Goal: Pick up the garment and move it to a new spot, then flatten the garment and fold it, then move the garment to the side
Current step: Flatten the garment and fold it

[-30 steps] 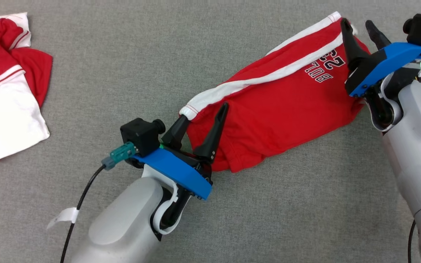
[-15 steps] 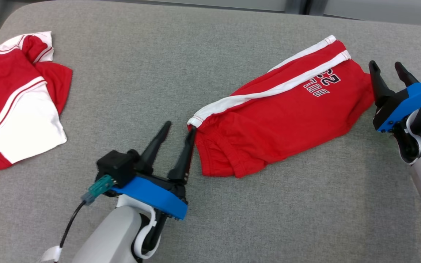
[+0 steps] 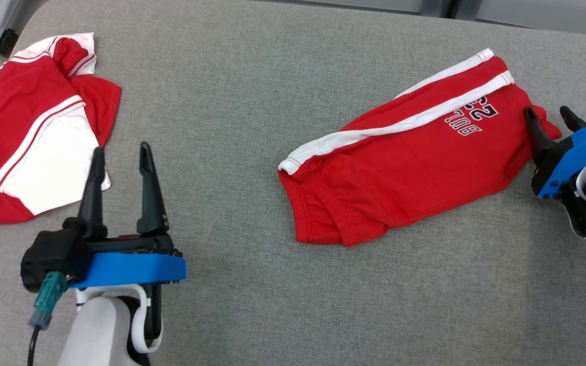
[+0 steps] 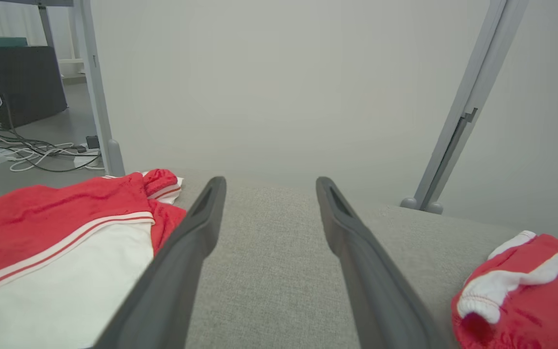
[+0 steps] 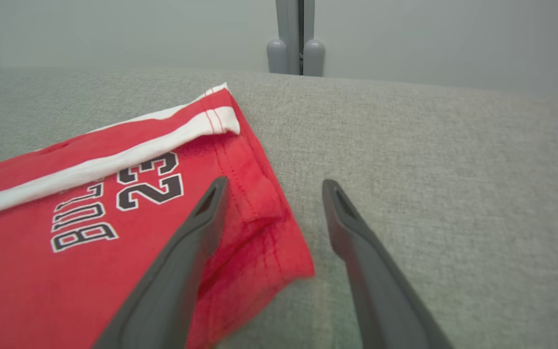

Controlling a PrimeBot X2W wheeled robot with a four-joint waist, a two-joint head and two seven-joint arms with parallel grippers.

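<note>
My left jaws stand spread wide with nothing between them, the fingers (image 3: 146,193) pointing away from me over the bare grey tabletop (image 3: 232,101). They sit just beside the rumpled red-and-white shirt (image 3: 28,142) at my far left. One fingertip lies close to its white edge, and I cannot tell whether it touches.

The red shorts (image 3: 405,173), the garment I am working on, lie folded lengthwise on the tabletop to my right, well apart from the left jaws. Two white stripes run along their far edge, and dark lettering sits near the right end. Their gathered end points toward the left.

My right jaws are spread too and hold nothing. In the right wrist view one finger (image 5: 182,261) crosses over the hemmed corner of the shorts, while the other hangs over bare tabletop just beside it. Whether either touches, I cannot judge.
</note>
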